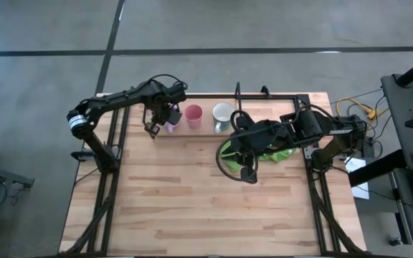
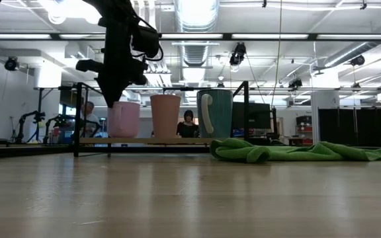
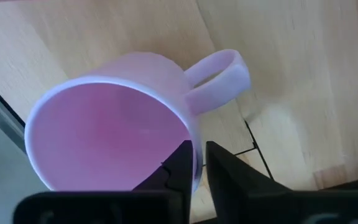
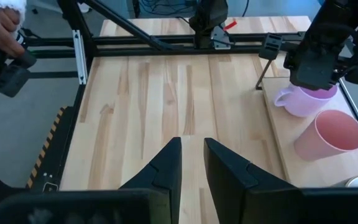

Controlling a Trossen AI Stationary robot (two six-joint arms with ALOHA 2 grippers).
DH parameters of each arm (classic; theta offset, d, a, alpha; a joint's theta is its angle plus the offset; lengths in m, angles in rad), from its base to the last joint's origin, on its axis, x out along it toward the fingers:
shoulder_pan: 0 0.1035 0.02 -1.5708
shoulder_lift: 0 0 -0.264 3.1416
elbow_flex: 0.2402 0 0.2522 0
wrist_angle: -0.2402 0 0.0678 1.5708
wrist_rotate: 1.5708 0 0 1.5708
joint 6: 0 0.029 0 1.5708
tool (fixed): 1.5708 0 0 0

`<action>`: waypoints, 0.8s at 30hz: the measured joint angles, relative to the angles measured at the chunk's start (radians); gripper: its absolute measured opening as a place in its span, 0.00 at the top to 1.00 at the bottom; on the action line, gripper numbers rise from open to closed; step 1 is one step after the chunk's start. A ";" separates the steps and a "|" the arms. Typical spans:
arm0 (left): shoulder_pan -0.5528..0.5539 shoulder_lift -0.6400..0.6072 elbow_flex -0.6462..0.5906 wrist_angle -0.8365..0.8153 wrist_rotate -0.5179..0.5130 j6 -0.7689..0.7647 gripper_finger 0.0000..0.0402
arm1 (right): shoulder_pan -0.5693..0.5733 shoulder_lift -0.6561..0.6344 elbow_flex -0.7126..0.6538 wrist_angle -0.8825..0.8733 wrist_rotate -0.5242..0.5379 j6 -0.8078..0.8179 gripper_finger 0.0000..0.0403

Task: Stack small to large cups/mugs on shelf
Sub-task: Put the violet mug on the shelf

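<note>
Robotics lab, ceiling ducts (image 2: pixel 197 16), monitors (image 2: pixel 253 119)

The desk (image 1: pixel 192 193) is pale planked wood, smooth and matt. The lilac mug (image 3: pixel 117 134) looks smooth with a soft sheen, perhaps ceramic. The green cloth (image 2: pixel 296 152) is soft, crumpled fabric. The shelf (image 4: pixel 291 140) is light wood with thin black metal rods.

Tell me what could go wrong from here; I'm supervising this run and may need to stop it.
1. The left hand pinches only the thin rim of the lilac mug, one finger inside and one outside. The mug may tilt or slip if it is lifted.
2. The red-pink cup stands close beside that mug on the shelf, so a sideways move could knock it over.
</note>
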 joint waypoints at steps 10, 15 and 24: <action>-0.019 -0.023 0.029 -0.006 -0.079 -0.069 0.86 | 0.000 0.000 0.000 0.000 0.000 -0.004 0.84; -0.032 -0.060 0.049 -0.024 -0.066 -0.143 0.86 | -0.002 0.000 0.000 0.000 0.001 -0.021 0.84; -0.044 -0.079 0.082 -0.036 0.054 -0.440 0.86 | -0.016 0.000 0.000 0.000 0.001 -0.038 0.84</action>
